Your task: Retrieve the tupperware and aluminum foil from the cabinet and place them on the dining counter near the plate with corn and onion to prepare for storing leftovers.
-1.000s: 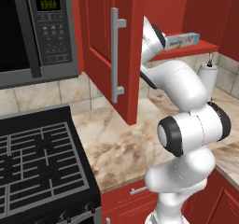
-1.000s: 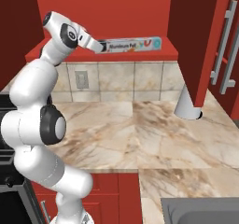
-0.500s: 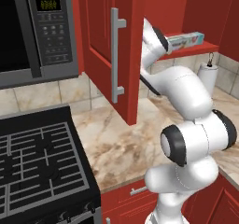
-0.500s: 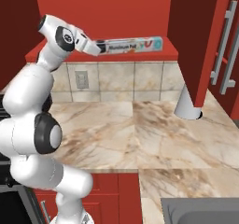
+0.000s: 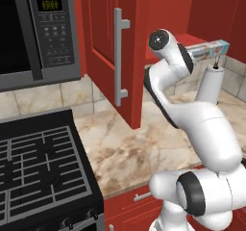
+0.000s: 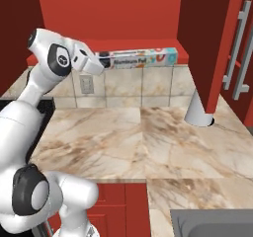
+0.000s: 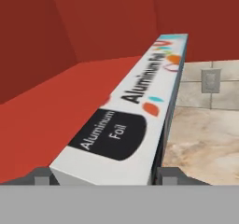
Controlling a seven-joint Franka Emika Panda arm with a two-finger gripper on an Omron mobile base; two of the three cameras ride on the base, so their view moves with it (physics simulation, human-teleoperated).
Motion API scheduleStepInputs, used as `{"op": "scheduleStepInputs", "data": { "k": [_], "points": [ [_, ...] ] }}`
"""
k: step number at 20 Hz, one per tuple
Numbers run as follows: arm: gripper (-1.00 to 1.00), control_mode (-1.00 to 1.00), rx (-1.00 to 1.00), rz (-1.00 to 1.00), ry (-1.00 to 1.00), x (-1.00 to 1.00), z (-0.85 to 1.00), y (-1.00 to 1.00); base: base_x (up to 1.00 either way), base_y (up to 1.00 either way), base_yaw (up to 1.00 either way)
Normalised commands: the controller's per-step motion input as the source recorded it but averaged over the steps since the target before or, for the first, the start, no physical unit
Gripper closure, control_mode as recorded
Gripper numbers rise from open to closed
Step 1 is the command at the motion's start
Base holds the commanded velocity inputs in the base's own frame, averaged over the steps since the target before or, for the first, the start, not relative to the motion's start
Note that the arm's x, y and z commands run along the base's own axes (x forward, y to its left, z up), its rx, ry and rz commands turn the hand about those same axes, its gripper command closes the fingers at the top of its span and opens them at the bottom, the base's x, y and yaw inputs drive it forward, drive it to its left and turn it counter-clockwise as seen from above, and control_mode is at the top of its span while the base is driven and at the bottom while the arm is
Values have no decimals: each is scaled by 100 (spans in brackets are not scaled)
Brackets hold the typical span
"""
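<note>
1. The foil box is held lengthwise in the air just in front of the cabinet shelf, above the marble counter.
2. The gripper is holding the box by its near end, off the shelf.
3. In the hand view one fingertip is sitting on each side of that end, the other fingertip hard against the box's side; the fingers are gripping it.
4. The box's top is facing the hand camera, printed "Aluminum Foil", running away in front of the shelf lip.
5. A paper towel roll is standing upright on the counter below the shelf, toward the box's far end.
6. A wall outlet is sitting on the tiled wall under the shelf, beneath the gripper.
7. The open cabinet door is hanging beside the shelf, with the microwave and stove beyond it.
</note>
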Motion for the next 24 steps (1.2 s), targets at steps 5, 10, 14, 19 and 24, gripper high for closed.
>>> {"op": "scheduleStepInputs", "data": {
  "k": [5,10,14,19,24],
  "points": [
    [100,-100,14,0,13,-100,1,-8,0,0,0],
    [100,-100,17,8,21,-100,-22,-1,0,0,0],
    [100,-100,15,33,15,-100,-36,0,0,0,0],
    [100,-100,13,40,16,-92,-23,0,0,0,0],
    [100,-100,8,39,3,-60,-13,0,0,0,0]
  ]
}}
